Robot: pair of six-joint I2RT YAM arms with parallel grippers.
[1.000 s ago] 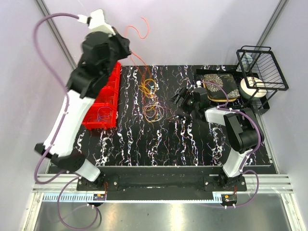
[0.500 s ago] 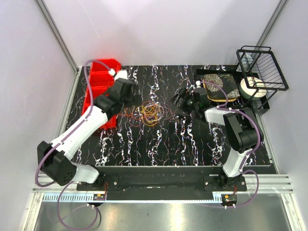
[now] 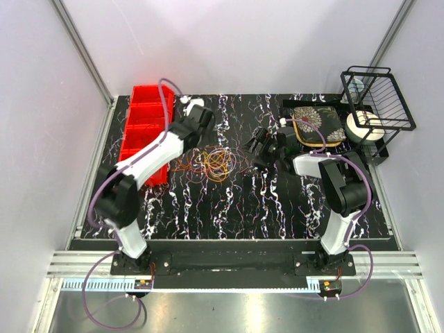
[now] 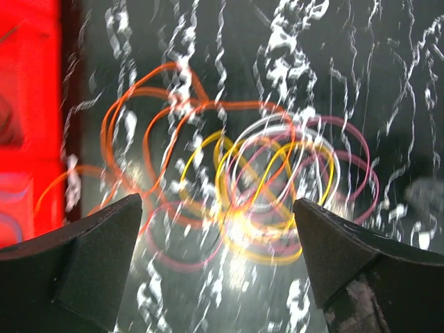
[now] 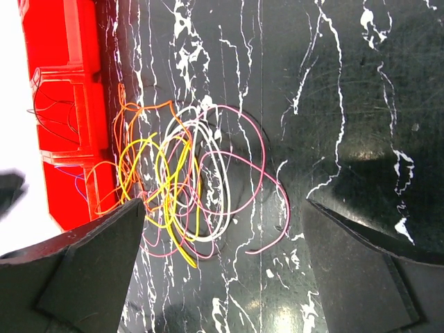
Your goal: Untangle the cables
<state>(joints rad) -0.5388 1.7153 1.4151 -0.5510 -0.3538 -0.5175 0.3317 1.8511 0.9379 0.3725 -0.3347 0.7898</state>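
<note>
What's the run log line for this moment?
left pincer: open, empty, by cables | right pincer: open, empty | cables: tangled on table beside red bin

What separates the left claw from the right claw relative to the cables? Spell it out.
The left claw hangs close over the cables; the right claw sits farther off, on their right. The left claw is nearer the red bin; the right claw is nearer the flower-patterned tray. Both are open, and neither holds a cable.
</note>
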